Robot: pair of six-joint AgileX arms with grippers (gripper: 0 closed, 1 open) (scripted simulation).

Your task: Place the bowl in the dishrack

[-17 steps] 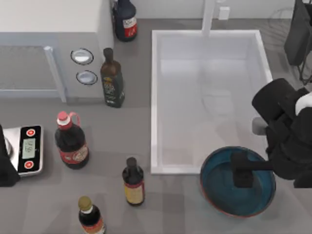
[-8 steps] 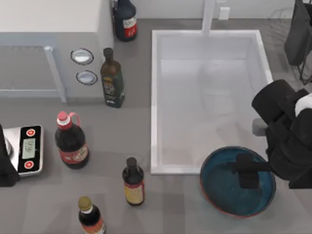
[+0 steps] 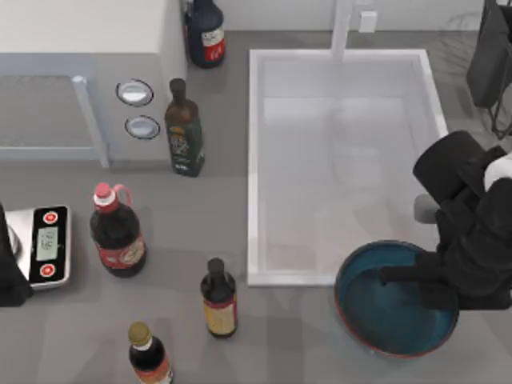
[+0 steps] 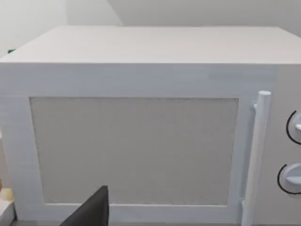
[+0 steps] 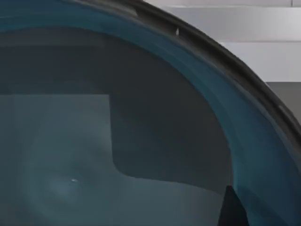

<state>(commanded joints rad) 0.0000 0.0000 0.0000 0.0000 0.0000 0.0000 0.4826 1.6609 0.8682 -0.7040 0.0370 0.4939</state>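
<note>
bowl: the wide, shallow round bowl with the glossy teal-blue inside and reddish-brown rim [image 3: 392,308] is right under the right pincer [image 3: 436,292], sitting on the grey bench [image 3: 304,336] just past the near corner of the white rectangular sink basin [image 3: 254,160].

dishrack: the thin dark-grey wire dishrack [image 3: 468,32] is way off from the pincer, up in the far right corner behind it, and just its edge is visible.

progress: honestly nothing's done yet imo. The bowl isn't in the rack, looks like we're at the grab stage. Left to do: get a firm hold, lift, carry it to the rack and set it in.

right pincer: it reaches in over the bowl's right side, near or at the rim. Can't tell how wide it's open or whether it's actually clamped on anything, the arm covers it. The right wrist view has the teal inside [image 5: 141,141] up very close.

left pincer: parked at the left edge, far from the bowl, can't tell its state either.
</note>
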